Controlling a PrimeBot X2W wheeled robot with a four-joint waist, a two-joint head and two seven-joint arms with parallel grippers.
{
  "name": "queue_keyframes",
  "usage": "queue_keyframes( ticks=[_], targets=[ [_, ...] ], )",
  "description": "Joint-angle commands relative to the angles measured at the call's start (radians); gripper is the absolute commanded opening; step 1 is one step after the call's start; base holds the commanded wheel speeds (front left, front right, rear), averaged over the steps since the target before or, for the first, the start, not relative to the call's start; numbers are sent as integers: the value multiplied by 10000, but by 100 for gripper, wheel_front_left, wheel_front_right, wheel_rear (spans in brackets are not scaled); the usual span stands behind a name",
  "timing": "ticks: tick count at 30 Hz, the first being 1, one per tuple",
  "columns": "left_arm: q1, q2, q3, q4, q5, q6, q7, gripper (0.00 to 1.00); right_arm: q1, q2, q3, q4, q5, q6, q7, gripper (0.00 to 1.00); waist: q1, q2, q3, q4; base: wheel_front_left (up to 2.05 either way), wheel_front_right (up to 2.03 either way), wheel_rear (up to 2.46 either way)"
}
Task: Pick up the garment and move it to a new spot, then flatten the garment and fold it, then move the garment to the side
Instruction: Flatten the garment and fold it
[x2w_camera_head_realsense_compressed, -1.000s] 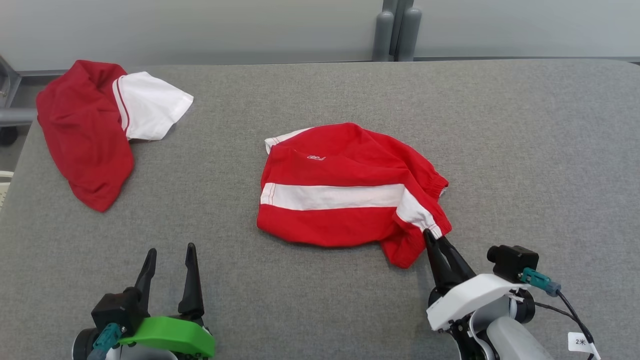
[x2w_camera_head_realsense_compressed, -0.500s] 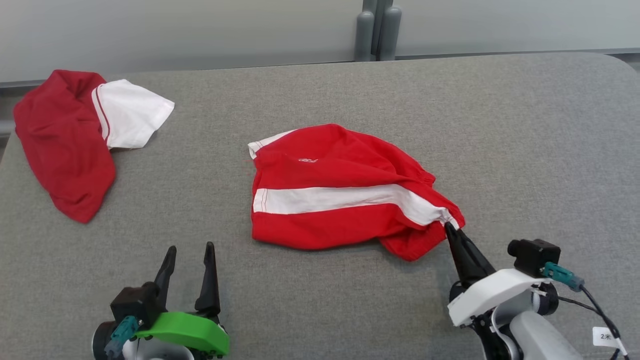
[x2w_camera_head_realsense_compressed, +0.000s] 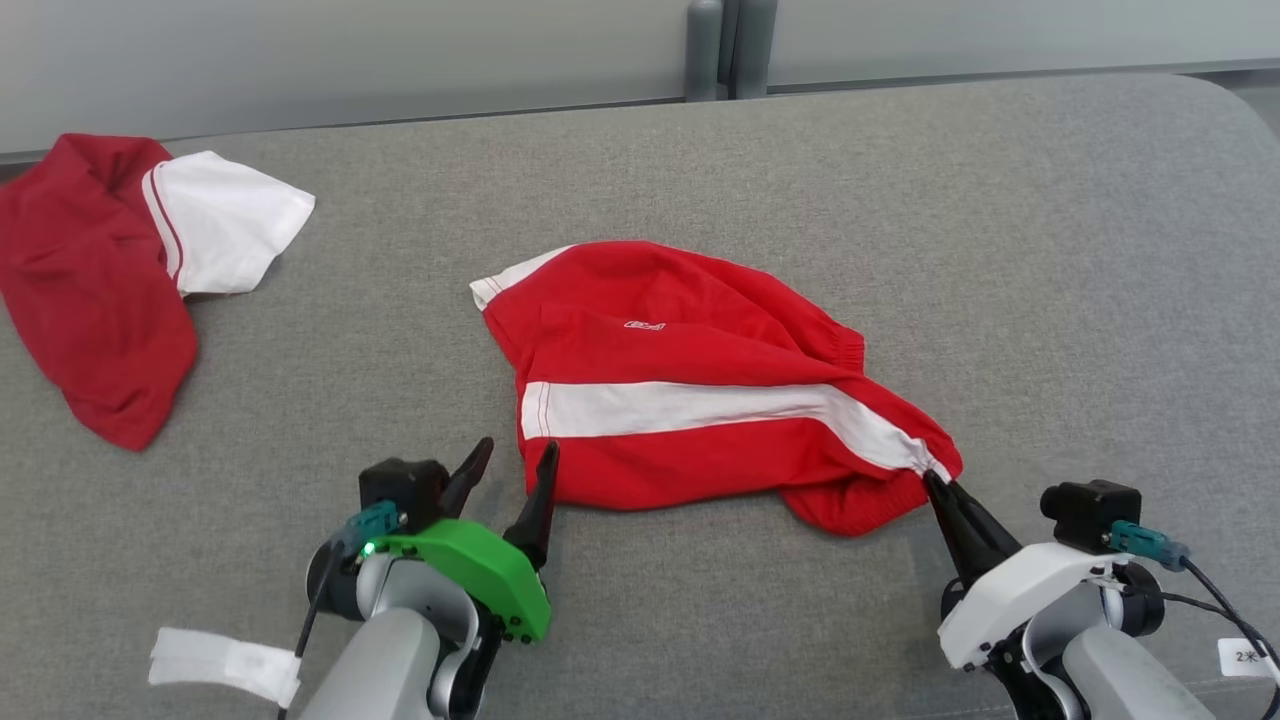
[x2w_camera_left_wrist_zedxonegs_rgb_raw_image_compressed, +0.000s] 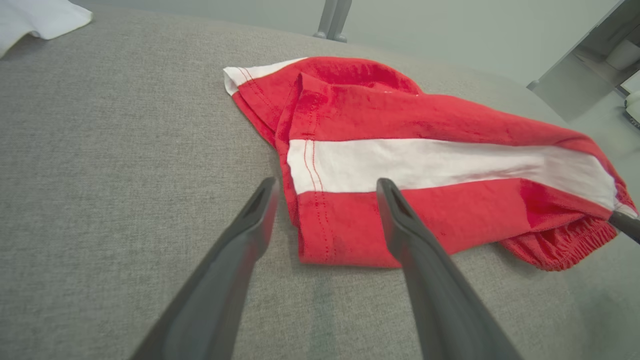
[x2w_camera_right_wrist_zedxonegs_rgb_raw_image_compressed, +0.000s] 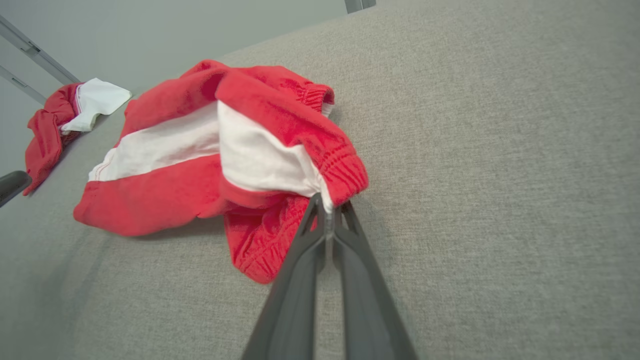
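The red shorts with a white stripe (x2w_camera_head_realsense_compressed: 690, 400) lie near the middle of the grey table (x2w_camera_head_realsense_compressed: 1050, 250), hems toward my left and waistband toward my right. My right gripper (x2w_camera_head_realsense_compressed: 935, 480) is clamped shut on the near right corner of the waistband, where the white stripe ends; that corner is drawn out to a point toward me. My left gripper (x2w_camera_head_realsense_compressed: 518, 448) stands with its fingers spread wide at the near left hem corner, one finger over the cloth and one beside it above the table, holding nothing. The table's far edge runs along the wall, and its far right corner is rounded. Bare surface lies to the right of the shorts, behind them, and in a strip along the near side between my two arms. A red and white shirt (x2w_camera_head_realsense_compressed: 100, 280) sits bunched at the far left edge, well apart from the shorts. Compared with one second ago, my right fingers have closed fully on the waistband, the right end of the shorts is pulled longer, and my left arm has advanced from open table up to the hem.
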Motion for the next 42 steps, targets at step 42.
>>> queue_keyframes(
  ticks=[42],
  targets=[
    [-3023,-104,-2091,3608,-1967,-200,-941,86,-1023,295,1147,1274,387,2,-801,0,0,0,696,-736,0,0,0]
  ],
)
